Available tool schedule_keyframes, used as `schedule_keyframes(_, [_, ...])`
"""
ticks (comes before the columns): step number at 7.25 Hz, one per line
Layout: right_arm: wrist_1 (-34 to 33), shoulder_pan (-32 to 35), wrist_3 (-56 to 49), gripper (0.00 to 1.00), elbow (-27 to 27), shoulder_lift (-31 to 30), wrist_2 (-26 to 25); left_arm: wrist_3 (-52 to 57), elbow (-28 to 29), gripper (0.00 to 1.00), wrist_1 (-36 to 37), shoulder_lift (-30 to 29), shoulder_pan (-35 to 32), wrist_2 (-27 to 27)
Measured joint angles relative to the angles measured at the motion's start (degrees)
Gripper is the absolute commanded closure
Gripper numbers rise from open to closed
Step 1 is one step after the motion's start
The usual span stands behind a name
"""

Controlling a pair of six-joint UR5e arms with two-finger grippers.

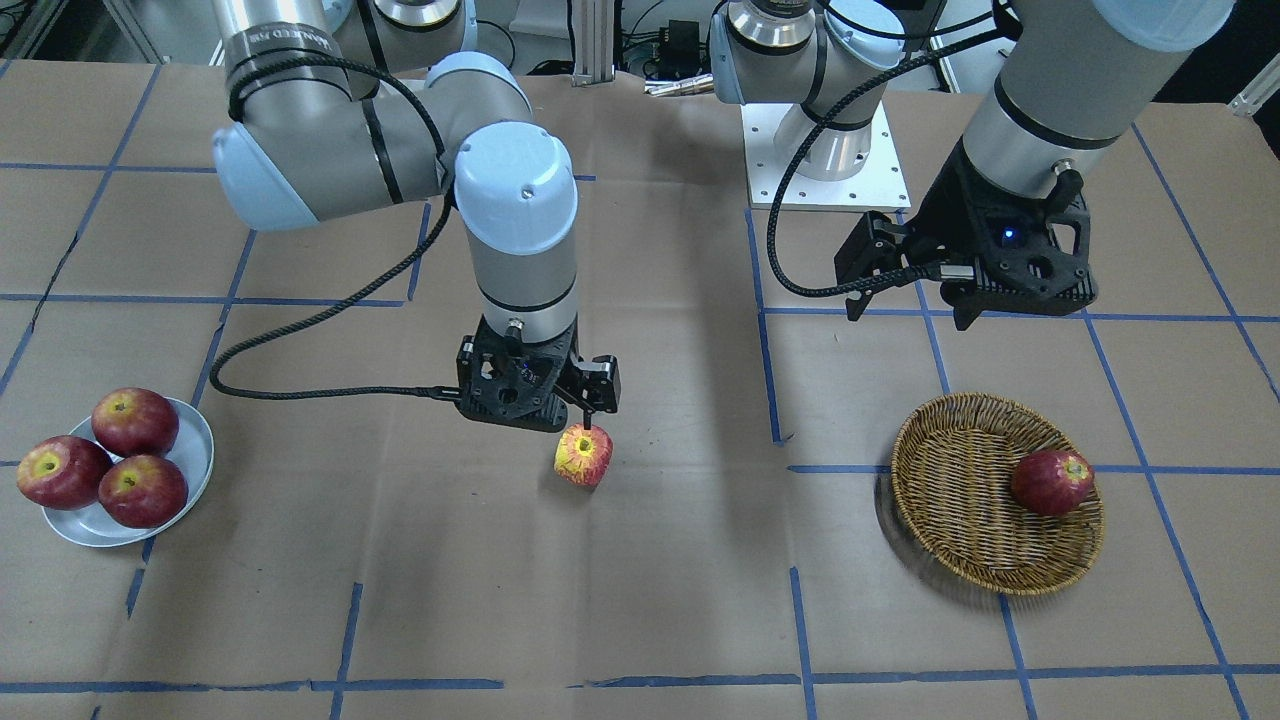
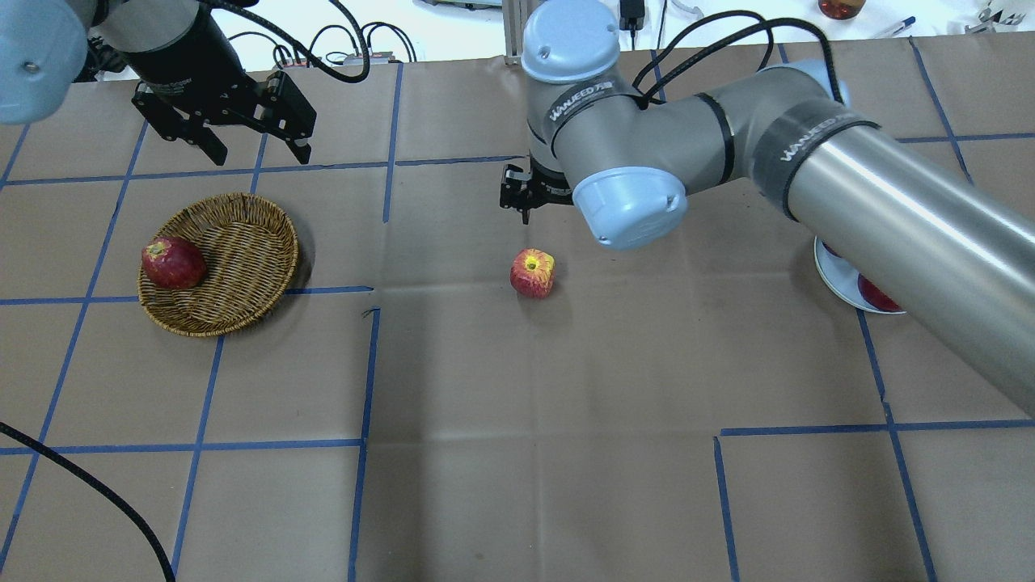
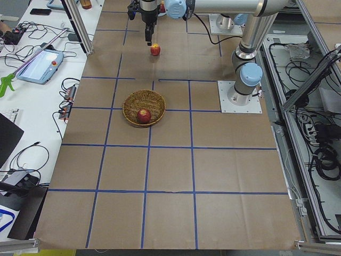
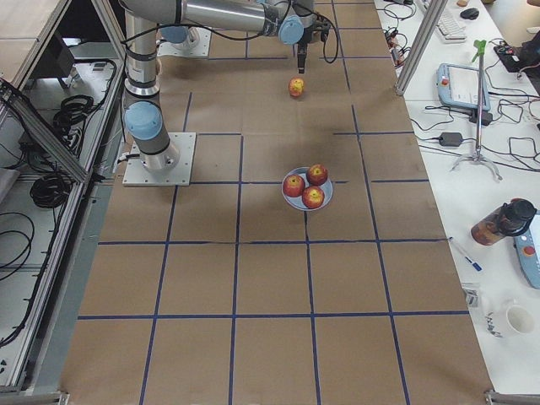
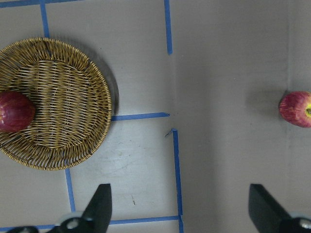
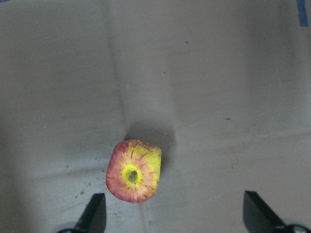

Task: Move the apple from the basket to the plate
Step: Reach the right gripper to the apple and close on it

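The apple (image 1: 583,455) with its large yellow, red-streaked stem patch lies on the brown paper at mid-table, outside the basket; it also shows in the overhead view (image 2: 532,273) and the right wrist view (image 6: 133,171). My right gripper (image 1: 560,420) hangs just above it, open, the apple below and nearer one finger (image 6: 97,213). The wicker basket (image 1: 960,520) holds one darker all-red apple (image 1: 1052,482). My left gripper (image 1: 910,305) is open and empty, raised on the robot's side of the basket (image 2: 242,250). The pale plate (image 1: 195,440) carries three red apples.
Blue tape lines grid the brown paper. The right arm's long link (image 2: 889,218) crosses over the plate (image 2: 833,275) in the overhead view. The left arm's base plate (image 1: 825,160) sits at the robot's edge of the table.
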Motion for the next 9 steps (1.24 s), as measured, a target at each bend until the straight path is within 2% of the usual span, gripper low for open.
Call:
schedule_keyframes(5, [-6.24,3.62,4.7,0.0,0.73,8.94,-1.67,0.11,0.05,0.01,-0.03,-0.46,0.01,0.0])
schedule_keyframes(6, [-6.84,3.71,4.68,0.13,1.4,9.46,-1.7,0.1,0.31,0.01,0.04,-0.73,-0.01,0.0])
schedule_keyframes(7, [-7.95,3.74,4.68,0.44,2.06,9.65,-1.71,0.1,0.21,0.01,0.09,-0.91,-0.03,0.02])
schedule_keyframes(8, [-9.2,3.74,4.73,0.63,2.5,9.82,-1.71,0.1,0.2,0.01,0.14,-1.03,-0.03,0.04])
schedule_keyframes(9, [-9.81,3.67,4.78,0.75,2.57,9.97,-1.71,0.1,0.2,0.01,0.12,-1.05,-0.02,0.04])
